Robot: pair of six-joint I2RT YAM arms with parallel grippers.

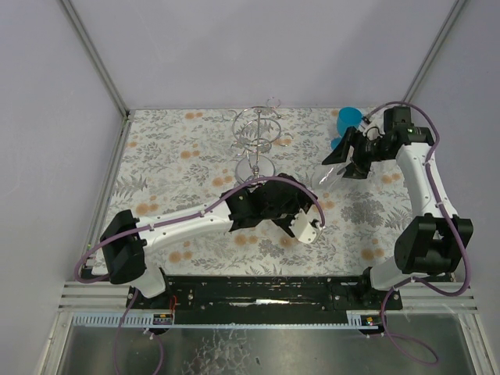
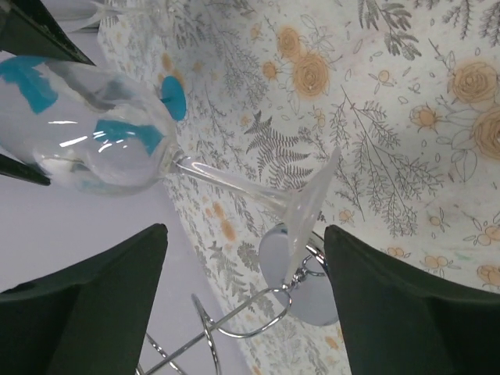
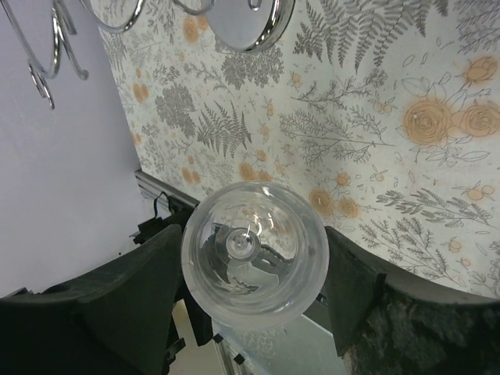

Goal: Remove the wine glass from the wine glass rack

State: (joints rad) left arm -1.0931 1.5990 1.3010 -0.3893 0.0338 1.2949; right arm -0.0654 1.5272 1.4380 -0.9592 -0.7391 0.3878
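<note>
A table covered with a cloth [image 1: 156, 180] printed with grey ferns and orange flowers fills the scene, with plain pale grey walls behind it and on both sides. Nearest, the two arms rise from a black rail at the table's front edge. The left arm reaches inward across the cloth, and the left gripper [image 2: 244, 234] has its jaws spread wide and grips nothing. The round foot of the wine glass [image 3: 254, 258] sits in the gap between its fingers, close to one of them; whether it touches that finger cannot be told. The glass lies on its side in the air, off the rack, with its stem running away to the bowl. The right gripper [image 1: 349, 156] clasps that bowl, one dark finger [image 3: 141, 289] pressed against each side. Farther back, left of the glass and apart from it, the wine glass rack [image 1: 256, 141] stands upright on its round chrome base. A blue cup [image 1: 349, 119] stands near the far edge, beyond the right gripper.
</note>
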